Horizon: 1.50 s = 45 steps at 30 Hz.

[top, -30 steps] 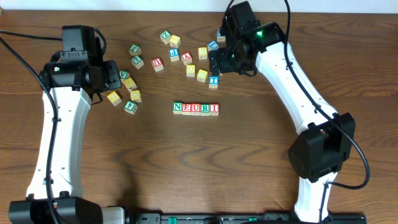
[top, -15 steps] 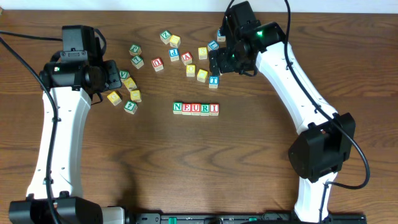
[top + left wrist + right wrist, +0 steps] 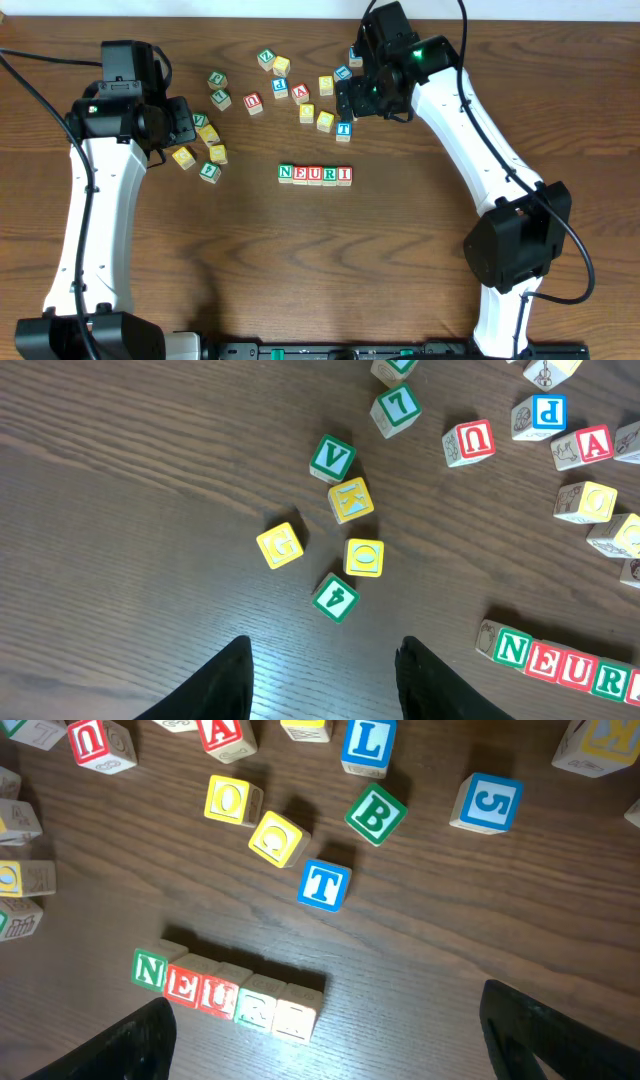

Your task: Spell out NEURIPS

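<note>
Your NEURI row (image 3: pixel 315 174) stands at the centre of the overhead view, P (image 3: pixel 547 410) lies loose at upper right of the left wrist view, S I cannot find, and the partly open left claw (image 3: pixel 325 680) and wide open right claw (image 3: pixel 330 1040) are both empty.

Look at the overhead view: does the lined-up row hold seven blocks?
No, the row holds only five blocks, reading N, E, U, R, I.

Row of five touching wooden letter cubes (image 3: pixel 228 995) reads NEURI; blue-lettered wooden T cube (image 3: pixel 323 885) lies near; tool (image 3: pixel 340 1045) spread wide.
</note>
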Motion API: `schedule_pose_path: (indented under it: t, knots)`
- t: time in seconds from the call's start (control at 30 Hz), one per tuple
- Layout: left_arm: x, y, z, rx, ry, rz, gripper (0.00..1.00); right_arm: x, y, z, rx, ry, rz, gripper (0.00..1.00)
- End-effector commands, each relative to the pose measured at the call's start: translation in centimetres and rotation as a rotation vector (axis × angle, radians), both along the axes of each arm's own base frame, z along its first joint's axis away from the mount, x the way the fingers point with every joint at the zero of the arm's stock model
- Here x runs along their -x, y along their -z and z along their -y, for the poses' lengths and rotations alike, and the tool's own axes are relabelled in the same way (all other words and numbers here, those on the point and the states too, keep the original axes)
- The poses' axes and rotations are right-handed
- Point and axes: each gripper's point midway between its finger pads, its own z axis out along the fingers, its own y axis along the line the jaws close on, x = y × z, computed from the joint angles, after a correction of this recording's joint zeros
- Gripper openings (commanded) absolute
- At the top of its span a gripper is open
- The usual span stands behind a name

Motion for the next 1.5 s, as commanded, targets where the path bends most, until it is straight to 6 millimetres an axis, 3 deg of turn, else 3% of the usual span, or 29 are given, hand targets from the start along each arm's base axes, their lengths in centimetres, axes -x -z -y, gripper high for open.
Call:
schedule_pose_path:
  t: [0.0,0.33,0.67,0.87,1.03,1.2,1.33,1.47]
  knots:
    - [0.2,0.7,-0.2,-0.002,-0.009,-0.023,0.46,-0.1,-0.7,-0.7,-0.006,-0.013,0.024,0.92]
    - [-0.2,0.5,-0.3,-0.002,-0.012,-0.005,0.46,-0.3,-1.0,-1.6,-0.018,-0.028,0.049,0.91]
    - [-0.6,0.3,-0.3,-0.003,-0.012,0.015,0.46,-2.2,-2.4,-3.1,-0.066,-0.031,0.146,0.87]
    - [-0.6,0.3,-0.3,-0.003,-0.012,0.014,0.46,-4.4,-3.1,-1.2,-0.092,0.047,0.193,0.85]
    - [-0.6,0.3,-0.3,-0.003,-0.012,0.014,0.47,-4.8,-3.8,-0.8,-0.097,0.056,0.205,0.8]
    - [-0.6,0.3,-0.3,-0.003,-0.012,0.014,0.47,-4.7,-6.1,0.1,-0.097,0.071,0.212,0.78]
    - [-0.6,0.3,-0.3,-0.003,-0.012,0.014,0.47,-5.1,-7.9,2.4,-0.088,0.115,0.217,0.77]
    - [-0.6,0.3,-0.3,-0.003,-0.012,0.014,0.47,-5.4,-7.8,5.8,-0.042,0.183,0.199,0.76]
